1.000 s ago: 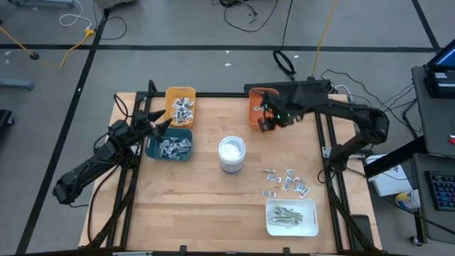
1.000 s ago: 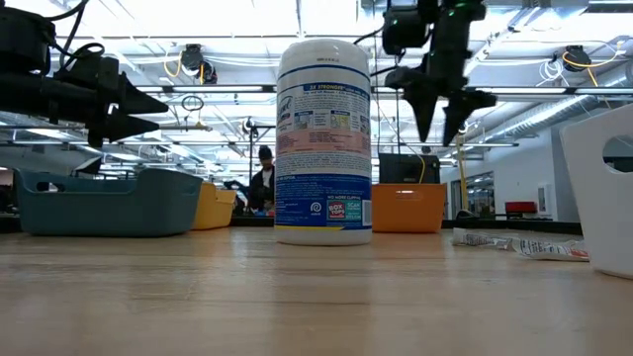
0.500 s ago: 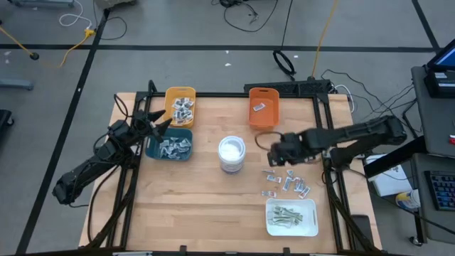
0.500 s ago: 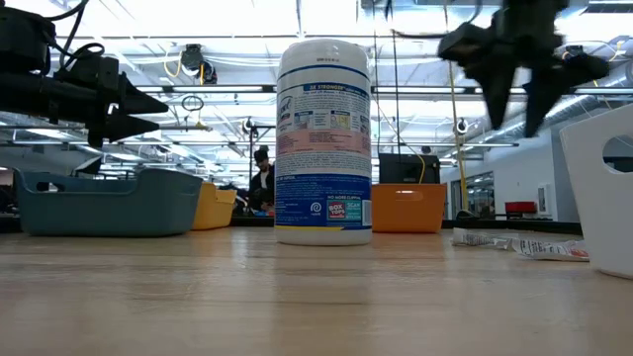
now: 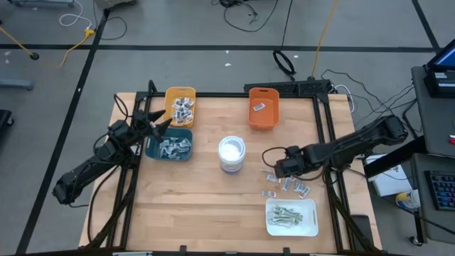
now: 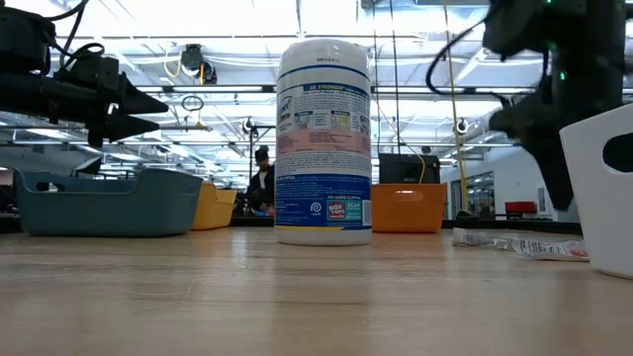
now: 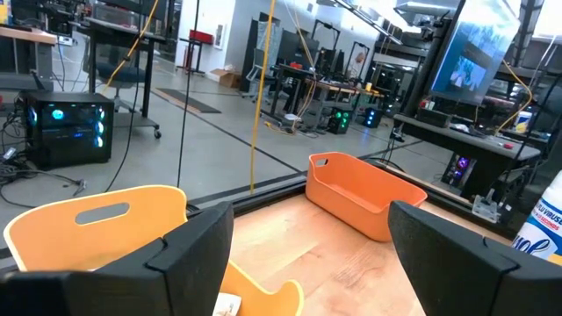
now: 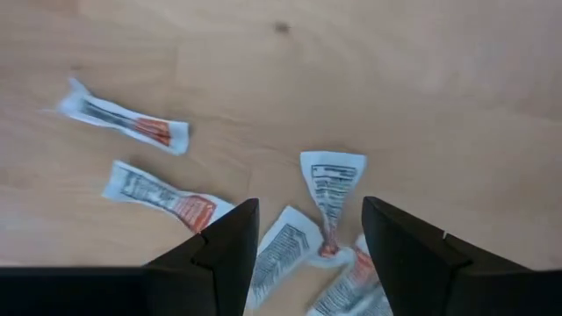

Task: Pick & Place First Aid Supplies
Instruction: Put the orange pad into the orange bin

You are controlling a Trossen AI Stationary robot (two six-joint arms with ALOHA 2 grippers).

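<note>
Now the pick step appears to be in hand: the right end effector point(image 5: 277, 169) is held low over the loose sachets point(image 5: 287, 183) scattered on the tabletop point(image 5: 213, 206) right of centre, between the wipes canister point(image 5: 232, 153) and the white tray point(image 5: 291, 217). Its fingers point(image 8: 219, 254) are seen partly open with nothing between them, and one sachet point(image 8: 329, 200) lies almost centred in the gap. The next move is judged to call for a straight descent onto that sachet and a closing of the fingers, with care taken that the overlapping neighbour beside it is not pinched along with it, since the packets are thin and flat against the wood.

The sachets are small, crinkled, white with red print, some well apart and some touching or overlapping. One packet is already seen in the orange bin point(image 5: 262, 107) at the far edge, and more supplies are seen in the yellow bin point(image 5: 179, 104), the teal bin point(image 5: 170, 144) and the tray.

The left end effector point(image 5: 160, 122) is held above the tabletop at the left, near the yellow and teal bins, its fingers point(image 7: 189, 254) wide apart and empty.
</note>
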